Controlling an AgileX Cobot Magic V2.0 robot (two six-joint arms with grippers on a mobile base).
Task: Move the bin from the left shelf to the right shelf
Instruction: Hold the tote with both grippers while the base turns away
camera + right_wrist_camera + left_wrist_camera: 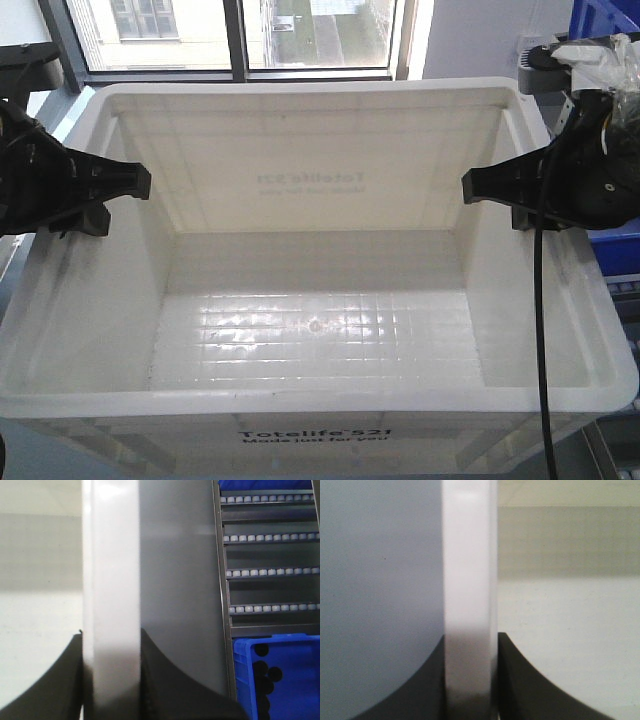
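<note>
Carry step, by my reading. Bin [300, 95] spans the front view, between the 2 arms. Left gripper [138, 182] is clenched on its left rim, right gripper [472, 188] on its right rim. Right shelf [272, 537] lies beyond the right wall. Next move: move the body, both arms held still, bin level.

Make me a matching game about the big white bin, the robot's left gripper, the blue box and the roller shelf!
Things:
1. large white rectangular plastic bin
2. left gripper
3. dark blue plastic tote
4. steel roller shelf

Clues:
A. shows below the roller rows in the right wrist view
B. shut on the bin's side wall
C. empty inside
D. carries rows of small white rollers

Pairs: 1-C, 2-B, 3-A, 4-D.
</note>
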